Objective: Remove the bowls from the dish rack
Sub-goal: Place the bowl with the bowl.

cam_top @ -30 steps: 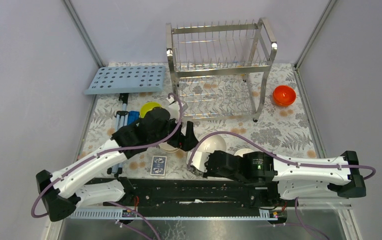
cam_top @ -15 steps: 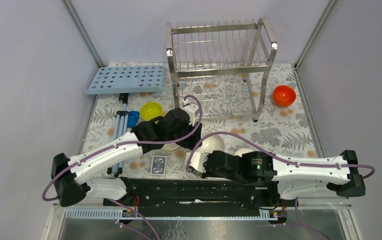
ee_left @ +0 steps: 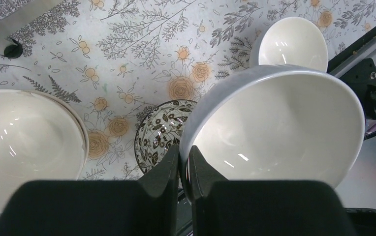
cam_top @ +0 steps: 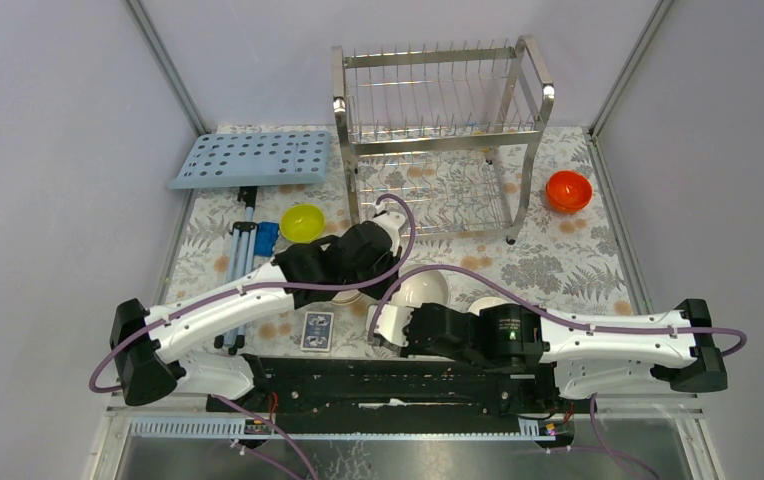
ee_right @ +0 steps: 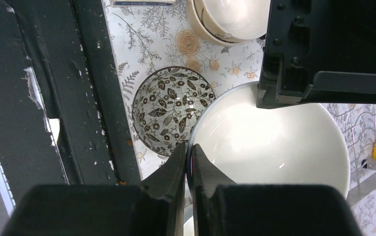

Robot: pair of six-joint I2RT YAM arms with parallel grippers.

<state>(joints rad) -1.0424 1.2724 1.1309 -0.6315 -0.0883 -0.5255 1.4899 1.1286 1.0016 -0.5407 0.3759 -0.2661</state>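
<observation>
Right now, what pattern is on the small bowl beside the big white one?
Small bowl: dark leaves on white, best in right wrist view.

**Hidden and Cropped Items**

Patterned bowl (ee_left: 164, 132): near rim behind the left gripper (ee_left: 183, 156); unseen from above, under the arms. Beige bowls (ee_left: 23, 142): cut by the left wrist view's edge. Small white bowl (ee_left: 294, 44): partly behind large white bowl (ee_left: 279, 132). Card (cam_top: 316, 331): print unreadable.

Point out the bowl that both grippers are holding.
The large white bowl: the left gripper and right gripper have their jaws shut on its rim. The patterned bowl and small white bowl nearby lie free.
</observation>
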